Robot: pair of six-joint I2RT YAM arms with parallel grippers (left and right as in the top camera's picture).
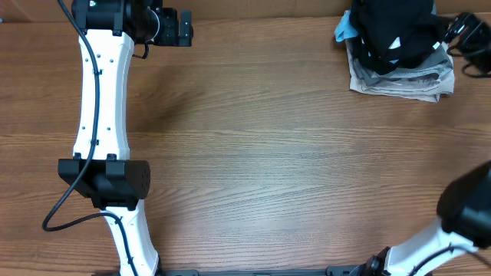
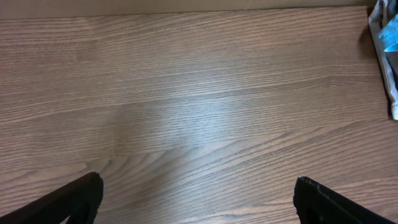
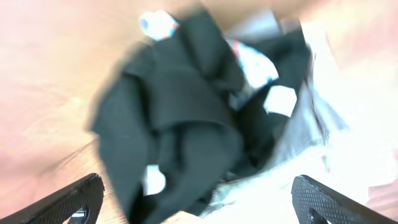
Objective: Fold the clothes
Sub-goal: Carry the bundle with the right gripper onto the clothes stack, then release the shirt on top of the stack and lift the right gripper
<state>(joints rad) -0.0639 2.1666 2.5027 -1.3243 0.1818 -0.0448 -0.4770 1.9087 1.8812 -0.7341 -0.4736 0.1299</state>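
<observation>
The black garment (image 1: 395, 31) lies crumpled in a heap on top of a folded stack at the far right of the table. In the right wrist view it (image 3: 180, 124) fills the middle, blurred, with small white patches showing. My right gripper (image 3: 196, 186) is open and empty, hovering just above the heap; in the overhead view it (image 1: 466, 37) sits at the heap's right side. My left gripper (image 2: 196, 186) is open and empty over bare wood, and shows at the far left in the overhead view (image 1: 182, 27), far from the garment.
A grey-white patterned folded fabric (image 1: 403, 80) lies under the black heap and also shows in the right wrist view (image 3: 311, 155) and the left wrist view (image 2: 387, 74). A light blue shirt (image 1: 344, 29) pokes out at its left (image 2: 390, 34). The wooden table (image 1: 268, 153) spreads between.
</observation>
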